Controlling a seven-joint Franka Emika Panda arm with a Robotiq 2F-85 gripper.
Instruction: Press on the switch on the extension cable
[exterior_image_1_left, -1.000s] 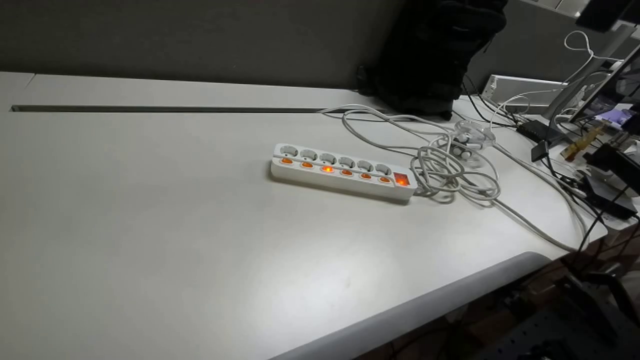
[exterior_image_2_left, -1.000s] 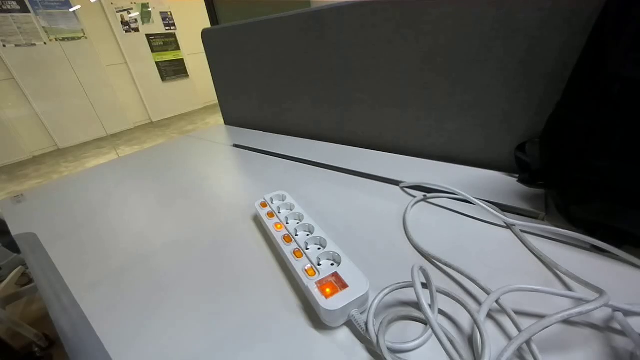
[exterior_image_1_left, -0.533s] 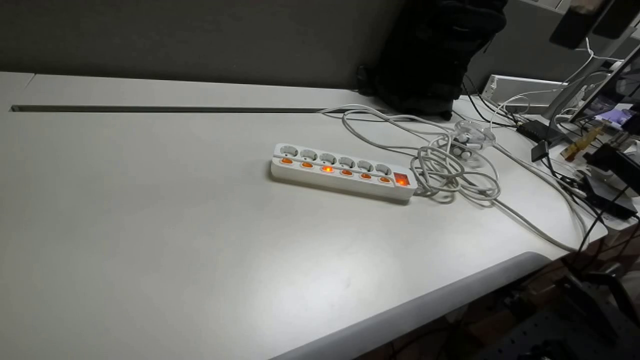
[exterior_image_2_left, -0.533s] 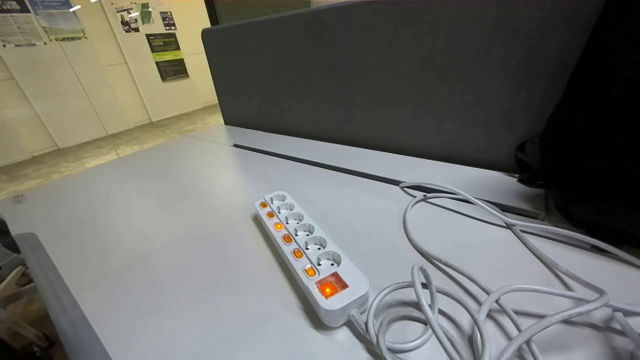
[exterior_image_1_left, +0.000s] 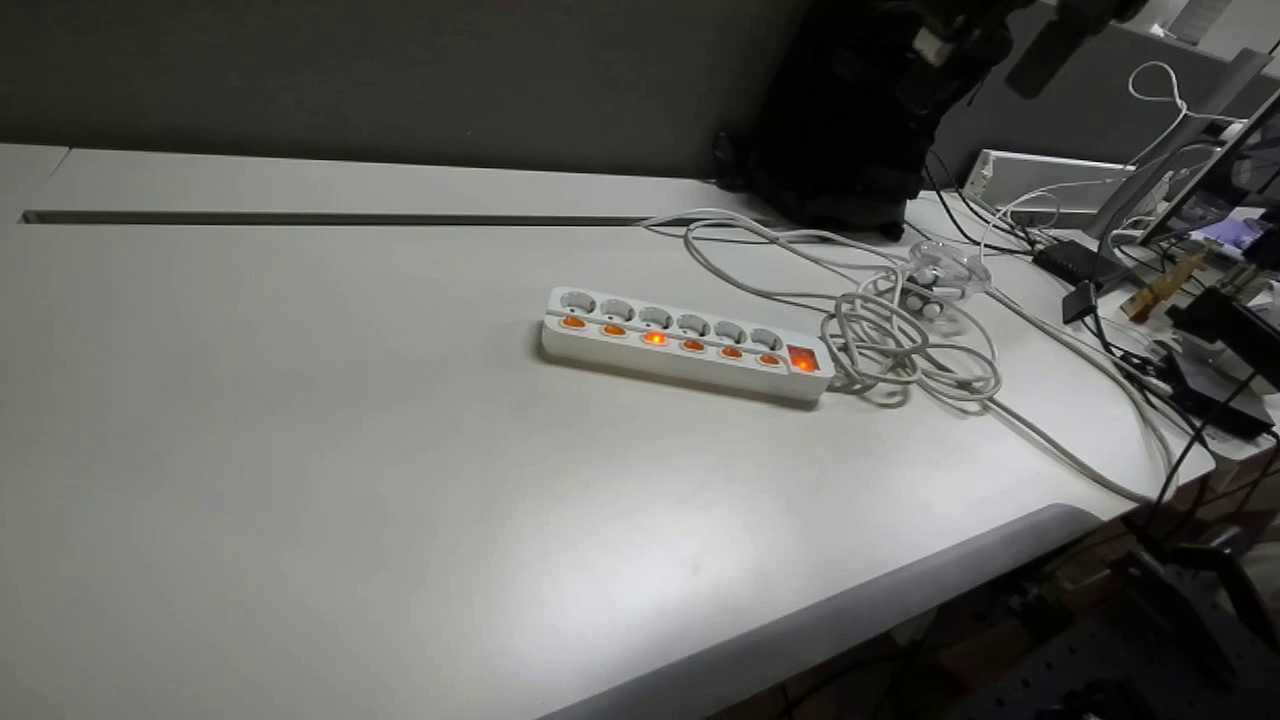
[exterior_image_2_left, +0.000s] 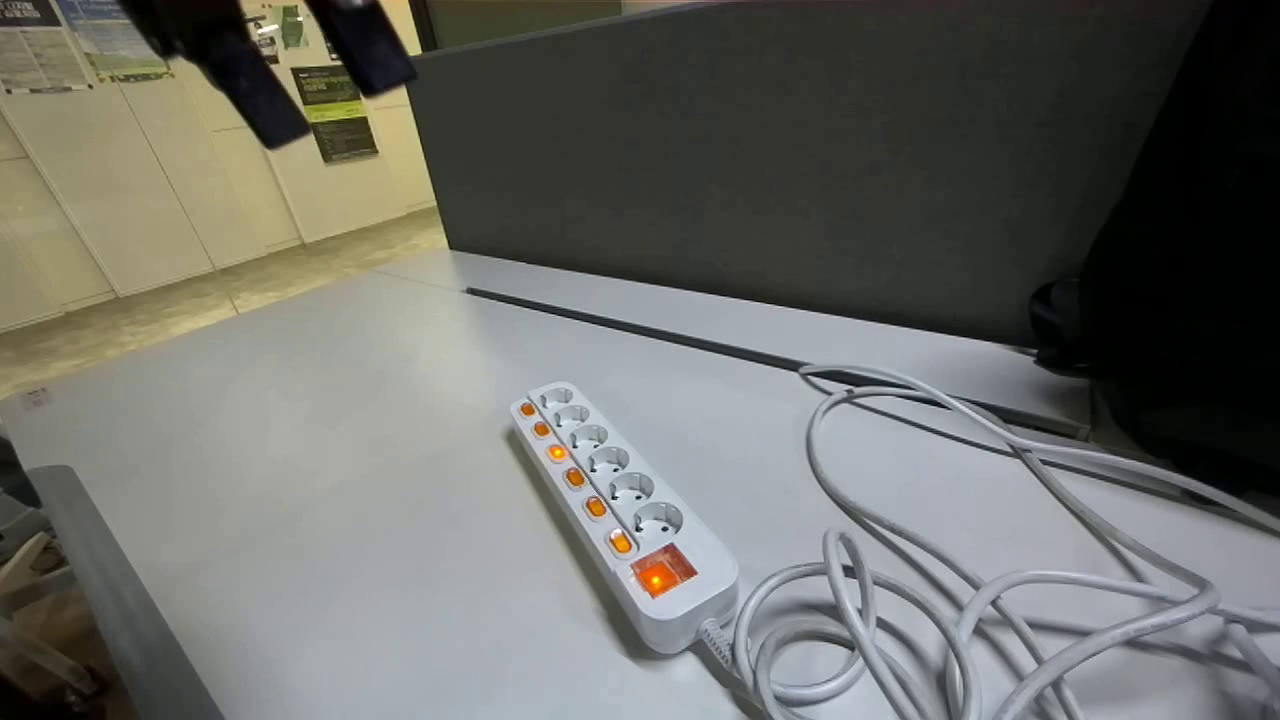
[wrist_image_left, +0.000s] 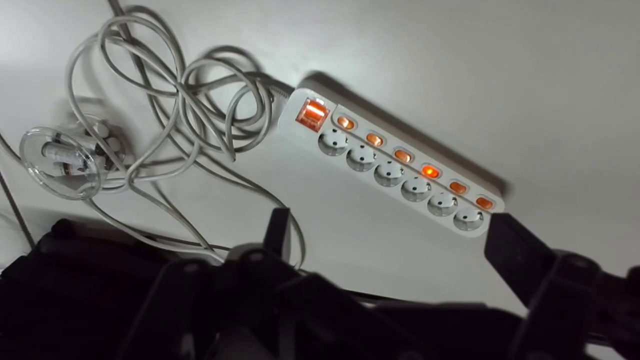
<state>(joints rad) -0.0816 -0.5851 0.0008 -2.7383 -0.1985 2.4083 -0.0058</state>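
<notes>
The extension cable, a long white power strip (exterior_image_1_left: 685, 345), lies flat on the table; it also shows in an exterior view (exterior_image_2_left: 625, 500) and in the wrist view (wrist_image_left: 390, 155). Its large red switch (wrist_image_left: 313, 113) sits at the cord end and glows in both exterior views (exterior_image_1_left: 803, 358) (exterior_image_2_left: 663, 571). Of the small orange switches beside the sockets, one (wrist_image_left: 430, 171) glows brightly. My gripper (wrist_image_left: 390, 212) is open and empty, fingers wide apart, raised above the table. In an exterior view its fingers (exterior_image_2_left: 342, 108) hang at the top left, well above the strip.
A loose tangle of pale cable (exterior_image_1_left: 890, 340) lies by the cord end, with a clear plastic item (wrist_image_left: 62, 162) beside it. A black backpack (exterior_image_1_left: 850, 120) stands against the dark partition (exterior_image_2_left: 780, 170). Electronics and black cables (exterior_image_1_left: 1085, 265) crowd the far right.
My gripper has moved in from the top right corner toward the backpack in an exterior view, and its fingers have entered at the top left in an exterior view. The strip has not moved.
</notes>
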